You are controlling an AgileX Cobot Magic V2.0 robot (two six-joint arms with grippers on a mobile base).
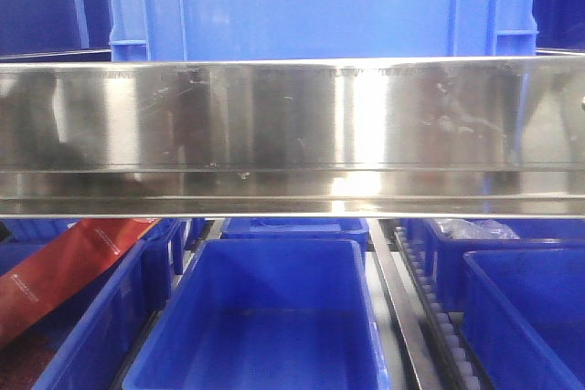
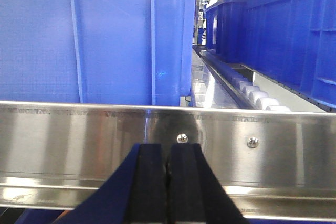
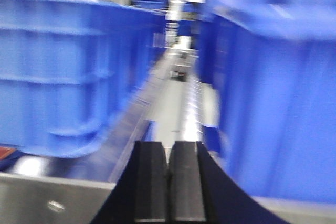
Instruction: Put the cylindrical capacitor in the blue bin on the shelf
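Left gripper (image 2: 168, 182) and right gripper (image 3: 168, 182), both pressed closed, holding nothing I can make out.

Am hovering at the shelf (image 1: 292, 125) front rail; capacitor not in view anywhere. Blue bin (image 1: 260, 317) is waiting open below. Am judging I should locate the part first, then keep clear of the rail.

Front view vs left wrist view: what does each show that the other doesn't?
Front view only: the lower tier with open blue bins, the middle bin looking empty, and a red packet at the left.
Left wrist view only: the left gripper with its pads pressed together, and two screws in the rail.
Both: the steel shelf rail with a blue bin standing above it.
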